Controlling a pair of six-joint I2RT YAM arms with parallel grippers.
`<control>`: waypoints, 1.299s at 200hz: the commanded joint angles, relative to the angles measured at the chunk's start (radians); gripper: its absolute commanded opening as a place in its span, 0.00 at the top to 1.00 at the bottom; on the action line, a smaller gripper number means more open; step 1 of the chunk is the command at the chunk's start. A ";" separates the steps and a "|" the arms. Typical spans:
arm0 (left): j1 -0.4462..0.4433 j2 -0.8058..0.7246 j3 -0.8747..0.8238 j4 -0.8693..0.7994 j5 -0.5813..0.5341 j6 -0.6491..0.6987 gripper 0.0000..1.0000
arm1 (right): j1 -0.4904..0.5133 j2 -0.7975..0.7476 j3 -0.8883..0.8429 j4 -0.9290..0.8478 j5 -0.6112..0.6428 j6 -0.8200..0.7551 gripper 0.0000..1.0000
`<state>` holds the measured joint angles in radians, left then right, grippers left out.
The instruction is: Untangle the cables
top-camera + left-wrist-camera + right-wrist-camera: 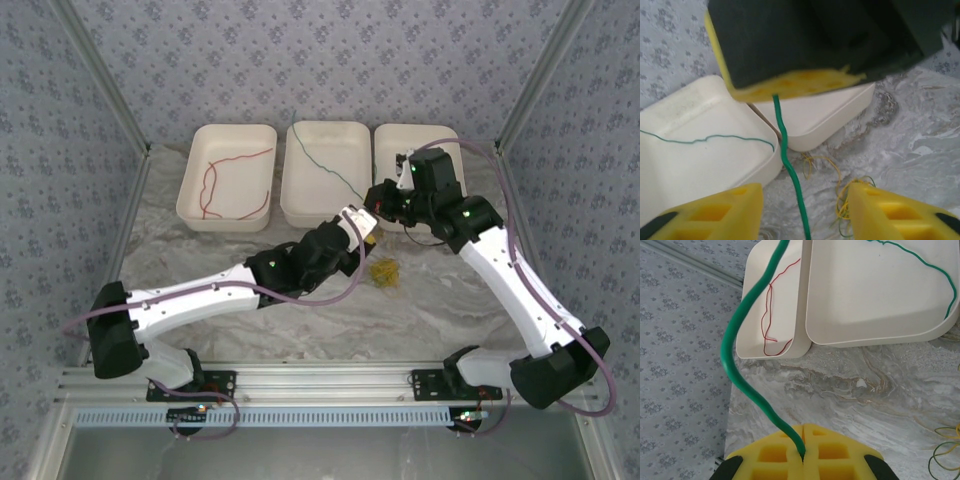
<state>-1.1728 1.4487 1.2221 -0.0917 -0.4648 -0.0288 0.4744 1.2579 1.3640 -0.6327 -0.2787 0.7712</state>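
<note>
Mid-sort, by the look of it: drawing one green strand clear of the knot. Pinching a green cable [726, 354] in the right claw [803, 445], pressed together on it at the very tips, and letting it sweep up and away to that claw's left. Waiting with the left claw [805, 200] spread, one finger [735, 210] on either side of that same green cable, touching it with neither as far as can be seen. Facing the right claw's yellow pads straight ahead of the left claw, close above the strand. Just ahead of the left claw's right-hand finger, a loose tangle [842, 195] of yellow and green loops lying on the marble table [920, 150]; the same loops low on the right of the right claw. Ahead and to the left of the left claw, a white tray [685, 110] holding a thin green strand; cannot tell whether that is the far end of the pinched cable or a separate one. Beyond the right claw, to its left, a second tray [785, 300] with a red cable [769, 300] lying alone, so probably done with that colour. Next, most likely: close the left claw on the strand between its fingers, then draw the claws apart slowly, watching for yellow loops dragged along with it.
</note>
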 commanded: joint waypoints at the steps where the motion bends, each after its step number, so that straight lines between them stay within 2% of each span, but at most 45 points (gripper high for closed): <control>1: 0.013 0.006 0.038 0.005 -0.021 0.008 0.60 | 0.007 -0.033 -0.007 -0.002 -0.020 0.033 1.00; 20: 0.022 0.009 0.034 -0.005 -0.017 -0.009 0.61 | 0.009 -0.041 -0.020 0.012 -0.035 0.048 1.00; 28: 0.025 0.009 0.030 -0.005 -0.006 -0.014 0.65 | 0.010 -0.045 -0.023 0.017 -0.040 0.051 1.00; 37: 0.028 0.006 0.029 -0.008 0.008 -0.018 0.73 | 0.009 -0.048 -0.027 0.021 -0.045 0.054 1.00; 58: 0.034 0.006 0.036 -0.017 0.018 -0.033 1.00 | 0.010 -0.054 -0.032 0.027 -0.051 0.062 1.00; 93: 0.078 -0.031 0.007 0.006 0.107 -0.101 1.00 | 0.008 -0.058 -0.014 0.018 -0.048 0.041 1.00; 104: 0.110 -0.049 -0.007 0.017 0.160 -0.141 1.00 | 0.006 -0.067 0.000 -0.007 -0.020 0.022 0.72; 118: 0.169 -0.065 -0.019 0.029 0.250 -0.207 1.00 | -0.012 -0.112 -0.012 -0.001 0.027 0.005 0.46; 131: 0.243 -0.059 -0.019 0.038 0.353 -0.276 1.00 | -0.013 -0.170 -0.030 0.022 0.090 -0.023 0.32; 145: 0.328 -0.034 -0.013 0.053 0.449 -0.362 1.00 | -0.016 -0.228 -0.063 0.066 0.150 -0.055 0.25; 169: 0.469 0.043 -0.025 0.139 0.544 -0.509 1.00 | -0.020 -0.282 -0.122 0.103 0.214 -0.097 0.24; 200: 0.610 0.214 0.039 0.325 0.690 -0.698 1.00 | -0.015 -0.332 -0.233 0.172 0.211 -0.110 0.24; 232: 0.672 0.450 0.228 0.429 0.788 -0.845 1.00 | -0.013 -0.347 -0.270 0.163 0.201 -0.118 0.26; 260: 0.696 0.623 0.393 0.442 0.810 -0.904 1.00 | -0.008 -0.375 -0.312 0.162 0.188 -0.117 0.26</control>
<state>-0.4904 1.9854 1.4776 0.2470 0.2623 -0.8196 0.4606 0.9215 1.0744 -0.4908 -0.0929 0.6731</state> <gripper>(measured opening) 0.061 0.743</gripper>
